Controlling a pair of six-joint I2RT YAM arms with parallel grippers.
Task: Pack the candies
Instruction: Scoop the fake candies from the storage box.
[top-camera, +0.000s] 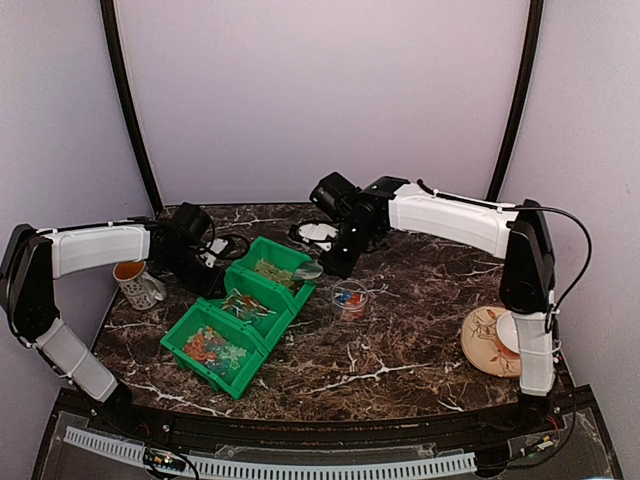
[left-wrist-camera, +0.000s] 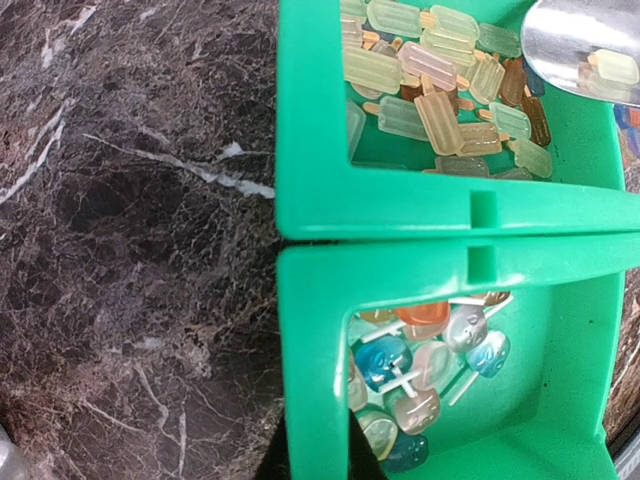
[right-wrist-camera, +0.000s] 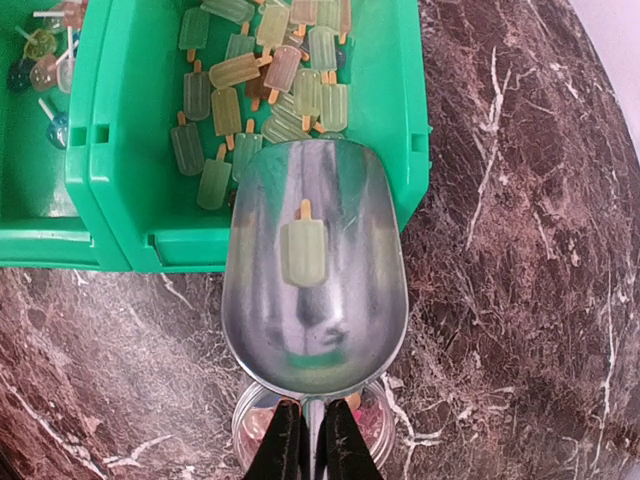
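Over far bin (right-wrist-camera: 410, 120), right rim: metal scoop (right-wrist-camera: 315, 300) held level, one pale green candy (right-wrist-camera: 305, 250) in its bowl.
Right claw (right-wrist-camera: 310, 445): clamped on the scoop handle; the flat hold keeps the load from sliding out.
Clear cup (top-camera: 350, 298): on surface (top-camera: 400, 340) just right of the bins, under the handle end; a few sweets inside, likely the drop target.
Left claw (top-camera: 210, 272): looks pinched on middle bin (left-wrist-camera: 320, 330) wall, probably bracing the row.
Remaining candies (left-wrist-camera: 430, 90): loose in the bins.

Open counter (top-camera: 410, 335) lies between the clear cup (top-camera: 338, 302) and the plate (top-camera: 482, 345). Three green bins (top-camera: 200, 366) wall off my left, a mug (top-camera: 135, 285) beyond; my scoop (right-wrist-camera: 350, 320) overhangs their rim.
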